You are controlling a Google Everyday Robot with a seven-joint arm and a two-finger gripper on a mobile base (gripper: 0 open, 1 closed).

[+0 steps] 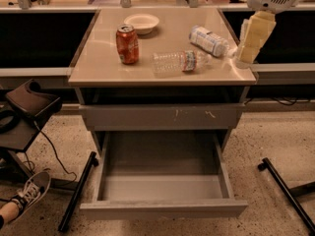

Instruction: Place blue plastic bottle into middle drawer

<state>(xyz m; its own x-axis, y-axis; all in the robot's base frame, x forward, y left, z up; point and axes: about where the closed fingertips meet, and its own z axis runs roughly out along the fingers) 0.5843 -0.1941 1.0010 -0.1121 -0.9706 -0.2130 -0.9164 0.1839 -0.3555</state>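
The blue plastic bottle (208,39) lies on its side at the back right of the counter top (98,68), its white cap pointing right. The middle drawer (162,209) is pulled open below, with a plain front and a bare grey inside. My gripper (242,59) hangs from the white arm at the counter's right edge, right beside the bottle's cap. It holds nothing that I can see.
A slimmer clear bottle (178,62) lies mid-counter. A red can (127,44) stands to its left, a white bowl (141,22) behind it. A closed drawer front with pale scratches (162,116) sits above the open drawer. Black stand legs (285,186) are right, a shoe (30,191) left.
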